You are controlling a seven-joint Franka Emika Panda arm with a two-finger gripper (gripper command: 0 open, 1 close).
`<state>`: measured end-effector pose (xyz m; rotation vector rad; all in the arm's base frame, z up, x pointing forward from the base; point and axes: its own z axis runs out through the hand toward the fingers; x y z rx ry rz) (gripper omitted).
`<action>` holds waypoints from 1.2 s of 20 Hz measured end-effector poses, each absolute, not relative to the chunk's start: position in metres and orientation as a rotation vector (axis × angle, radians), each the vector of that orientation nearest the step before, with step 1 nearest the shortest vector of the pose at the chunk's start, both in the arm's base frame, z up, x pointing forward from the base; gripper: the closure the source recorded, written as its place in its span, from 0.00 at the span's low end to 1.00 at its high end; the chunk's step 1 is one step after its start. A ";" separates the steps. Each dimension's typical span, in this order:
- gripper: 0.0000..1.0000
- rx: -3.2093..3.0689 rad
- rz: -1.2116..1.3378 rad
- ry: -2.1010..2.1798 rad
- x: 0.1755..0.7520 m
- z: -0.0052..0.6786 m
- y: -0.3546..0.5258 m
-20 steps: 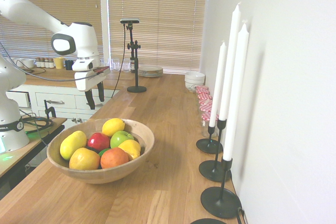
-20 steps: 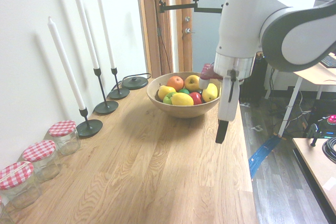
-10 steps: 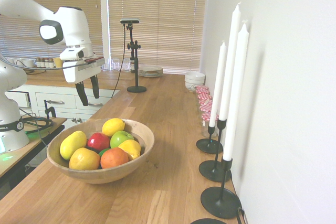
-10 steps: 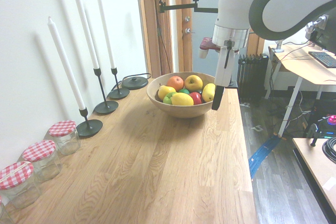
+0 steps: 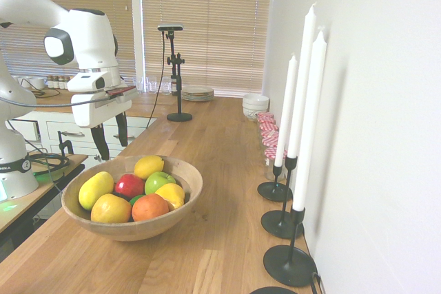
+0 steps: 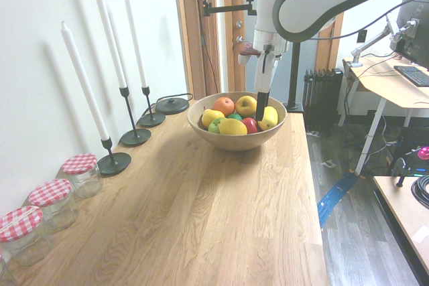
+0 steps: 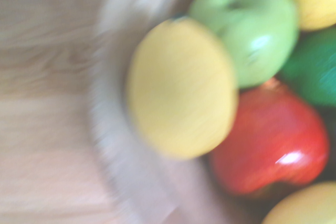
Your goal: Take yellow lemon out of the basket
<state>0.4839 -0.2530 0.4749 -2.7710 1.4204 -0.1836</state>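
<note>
While the gripper [image 5: 114, 151] hung over the far left rim, seen from the first exterior view, its two dark fingers stood wide apart, nothing between them! The yellow lemon [image 5: 148, 166], smooth and plumply oval, lay inside the basket [image 5: 185, 219] on its far side, right up by the shiny red apple [image 5: 129, 186] and the round green apple [image 5: 159, 182]. And what a bowl: wide, shallow, thick-rimmed pale wood, sitting on the grainy wooden tabletop [image 5: 227, 239]!
</note>
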 end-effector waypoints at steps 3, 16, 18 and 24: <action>0.00 -2.773 -0.162 1.406 0.503 0.470 -0.265; 0.00 -2.814 -0.080 1.354 0.559 0.435 -0.257; 0.00 -2.811 -0.076 1.351 0.562 0.432 -0.256; 0.00 -2.800 -0.099 1.352 0.574 0.424 -0.258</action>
